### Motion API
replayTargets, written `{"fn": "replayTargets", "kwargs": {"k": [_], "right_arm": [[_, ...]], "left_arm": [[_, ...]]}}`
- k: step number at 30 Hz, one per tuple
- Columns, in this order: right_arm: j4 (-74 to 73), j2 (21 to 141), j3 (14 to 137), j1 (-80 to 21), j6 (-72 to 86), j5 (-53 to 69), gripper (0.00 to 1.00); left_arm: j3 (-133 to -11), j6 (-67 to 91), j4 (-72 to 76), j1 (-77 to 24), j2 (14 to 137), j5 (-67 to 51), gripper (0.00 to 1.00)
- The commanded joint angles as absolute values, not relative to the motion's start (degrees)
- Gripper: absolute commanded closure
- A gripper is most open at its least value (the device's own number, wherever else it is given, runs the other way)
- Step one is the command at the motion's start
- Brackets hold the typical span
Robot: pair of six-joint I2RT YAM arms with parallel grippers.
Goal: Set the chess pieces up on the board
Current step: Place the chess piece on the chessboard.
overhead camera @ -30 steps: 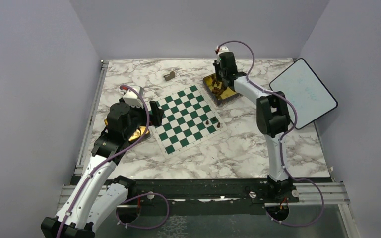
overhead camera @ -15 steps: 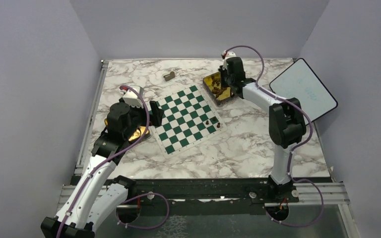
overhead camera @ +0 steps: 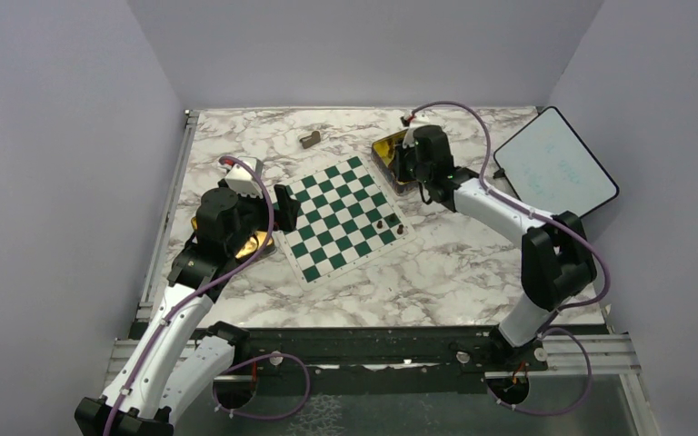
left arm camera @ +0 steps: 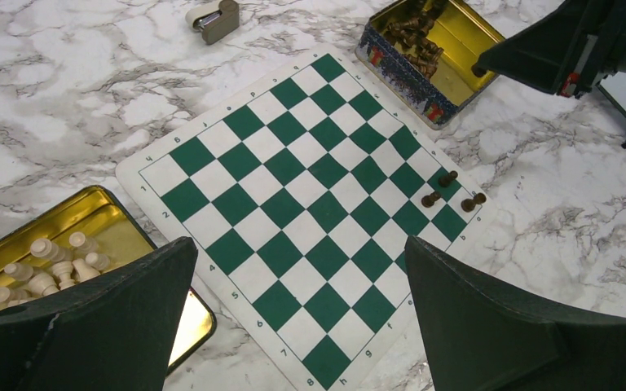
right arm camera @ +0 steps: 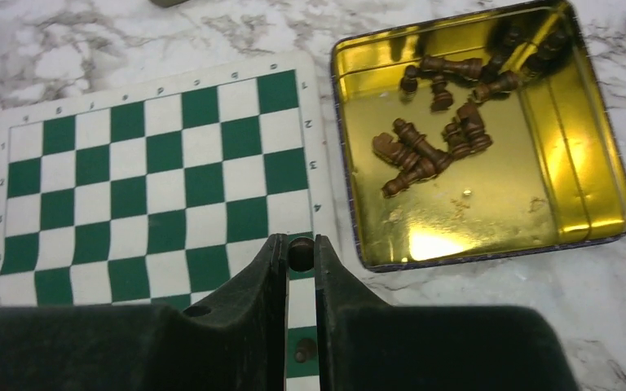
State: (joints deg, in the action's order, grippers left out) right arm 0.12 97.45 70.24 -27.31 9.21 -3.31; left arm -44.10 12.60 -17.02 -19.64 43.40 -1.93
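Note:
The green-and-white board [overhead camera: 341, 218] lies mid-table. Three dark brown chess pieces [overhead camera: 391, 223] stand near its right corner, also in the left wrist view [left arm camera: 448, 177]. My right gripper [overhead camera: 406, 170] is shut on a dark chess piece [right arm camera: 300, 254] and hovers over the board's edge [right arm camera: 155, 179] beside the gold tin [right arm camera: 538, 122]. Several dark pieces [right arm camera: 428, 151] lie in that tin. My left gripper [overhead camera: 284, 207] is open and empty above the board's left side [left arm camera: 293, 204].
A second gold tin [left arm camera: 90, 220] with pale pieces [left arm camera: 41, 265] sits left of the board. A grey-tan block [overhead camera: 309, 139] lies at the back. A white tablet-like panel [overhead camera: 554, 163] leans at the right. Marble table edges run along both sides.
My right gripper has moved from over the tin of dark pieces toward the board's right edge, carrying a dark piece. The left arm has not moved.

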Motion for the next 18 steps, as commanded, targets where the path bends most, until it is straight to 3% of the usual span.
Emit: {"fn": "replayTargets", "kwargs": {"k": [1, 18], "right_arm": [[1.04, 94.06, 67.05, -31.53, 10.74, -2.26, 0.85], [11.92, 93.26, 52.04, -44.38, 11.51, -7.89, 0.84]], "left_arm": [[-43.58, 12.55, -16.18, -20.04, 42.95, -2.9, 0.01], [-43.59, 12.4, -16.24, -20.13, 42.96, -2.63, 0.01]]}}
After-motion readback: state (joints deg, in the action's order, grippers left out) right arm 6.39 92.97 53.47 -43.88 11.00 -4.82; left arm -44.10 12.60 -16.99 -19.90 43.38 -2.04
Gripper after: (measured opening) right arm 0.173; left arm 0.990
